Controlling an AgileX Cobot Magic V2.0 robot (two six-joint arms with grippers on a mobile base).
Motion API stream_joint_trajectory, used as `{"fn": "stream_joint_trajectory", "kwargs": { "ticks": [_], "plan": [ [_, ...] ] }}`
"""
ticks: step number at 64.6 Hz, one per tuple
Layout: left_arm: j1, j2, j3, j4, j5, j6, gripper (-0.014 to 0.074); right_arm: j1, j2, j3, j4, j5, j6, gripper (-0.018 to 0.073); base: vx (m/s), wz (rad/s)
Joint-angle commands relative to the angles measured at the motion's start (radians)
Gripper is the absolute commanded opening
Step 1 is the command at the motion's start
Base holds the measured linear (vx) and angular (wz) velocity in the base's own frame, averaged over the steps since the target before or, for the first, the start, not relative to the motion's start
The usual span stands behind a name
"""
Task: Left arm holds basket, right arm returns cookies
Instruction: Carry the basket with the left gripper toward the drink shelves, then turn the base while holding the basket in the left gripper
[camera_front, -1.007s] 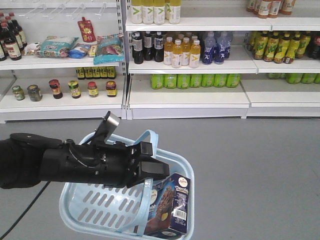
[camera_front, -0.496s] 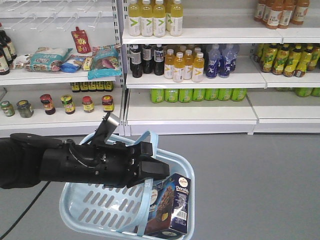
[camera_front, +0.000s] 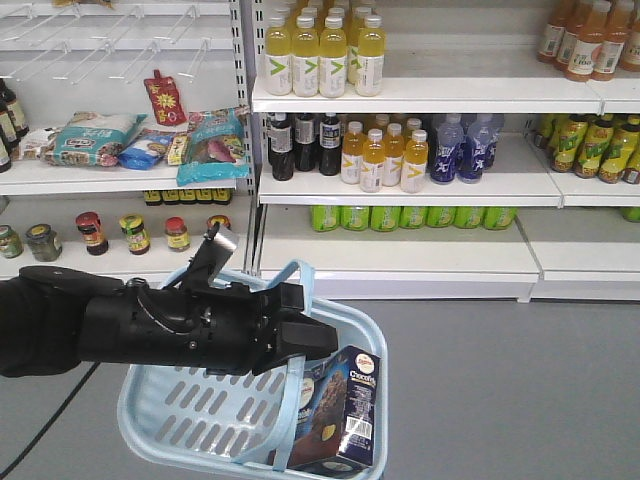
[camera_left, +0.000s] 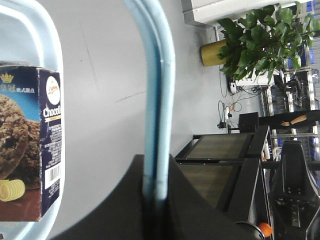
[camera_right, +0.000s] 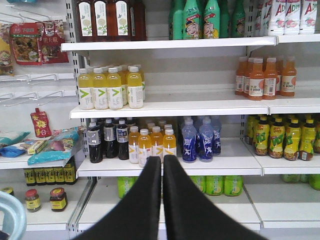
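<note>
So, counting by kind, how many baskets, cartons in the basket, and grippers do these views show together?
Light blue plastic slotted basket: 1
Dark navy rectangular cookie carton, inside the basket: 1
Black pincer grippers: 2 (left gripper shut on the basket's strap handle; right gripper shut, holding nothing)
Total: 4

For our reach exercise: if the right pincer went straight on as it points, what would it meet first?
Probably the orange bottles on the shelf; nothing shows between, though depth is unclear.
</note>
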Motion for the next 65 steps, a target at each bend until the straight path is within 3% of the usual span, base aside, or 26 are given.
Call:
{"fn": "stream_joint_trajectory", "kwargs": {
  "ticks": [1,27,65],
  "plan": [
    [-0.003,-0.051,-0.028,-0.068,0.055,0.012,-0.0008,-0.004,-0.011,0.003,-0.007,-0.075,-0.004,-0.0008,0.25,0.01],
    [-0.003,-0.051,-0.028,-0.068,0.055,0.012,-0.0008,-0.004,-0.011,0.003,-0.007,-0.075,-0.004,-0.0008,0.23,-0.19],
    [-0.003,-0.051,-0.028,-0.068,0.055,0.012,-0.0008,-0.004,-0.011,0.003,-0.007,-0.075,-0.004,-0.0008,0.20,-0.59]
  ]
}}
